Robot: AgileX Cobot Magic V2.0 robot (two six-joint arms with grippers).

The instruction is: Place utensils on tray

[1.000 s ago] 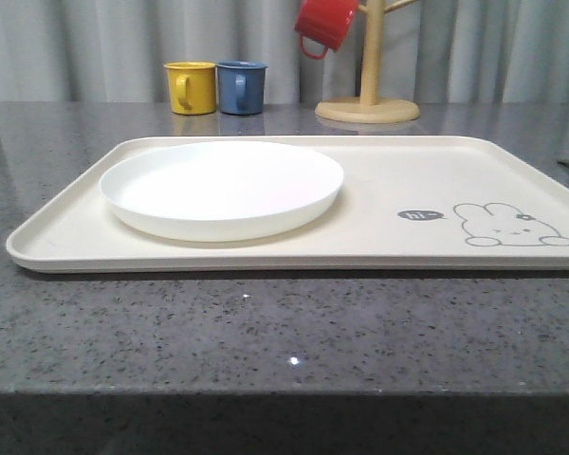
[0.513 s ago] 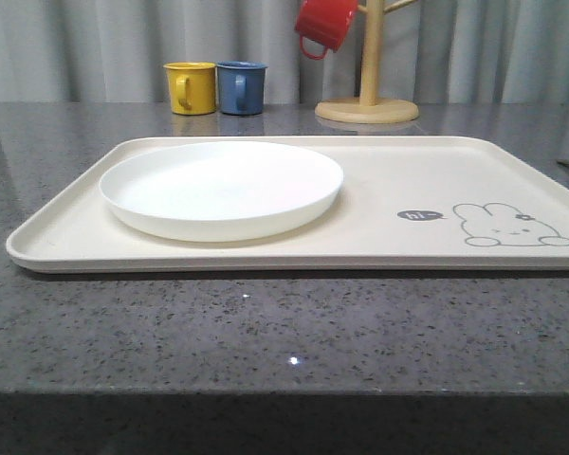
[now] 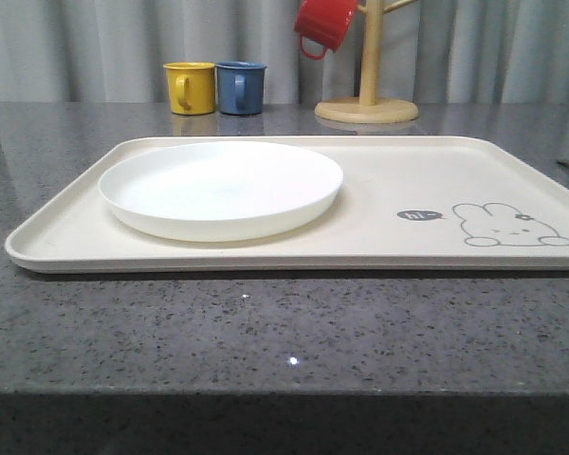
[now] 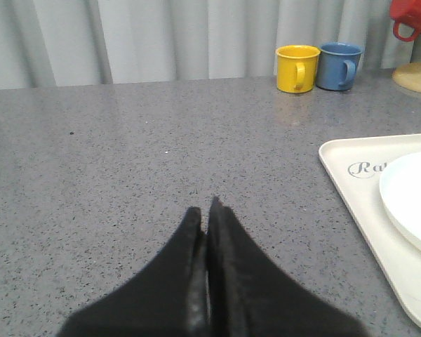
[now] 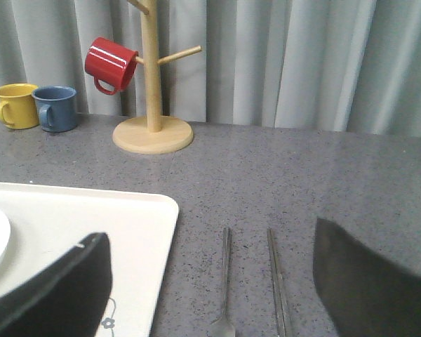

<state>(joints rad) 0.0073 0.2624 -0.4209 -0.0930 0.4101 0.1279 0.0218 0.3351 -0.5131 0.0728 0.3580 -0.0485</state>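
Observation:
The cream tray [image 3: 427, 180] lies across the grey counter, with the round white plate [image 3: 221, 185] resting on its left half. My left gripper [image 4: 205, 210] is shut with nothing in it, well above bare counter to the left of the tray's corner [image 4: 351, 168]. My right gripper [image 5: 209, 239] is wide open above the counter just right of the tray [image 5: 91, 210]. Between its fingers two steel utensils lie side by side on the stone: a spoon [image 5: 226, 281] nearer the tray and a straight knife [image 5: 276, 281] beyond it. Their near ends are cut off.
A yellow mug [image 3: 191, 87] and a blue mug [image 3: 242, 87] stand at the back of the counter. To their right a wooden mug tree [image 3: 368, 95] holds a red mug [image 3: 324, 24]. Grey curtains close the back. The counter's front edge runs just before the tray.

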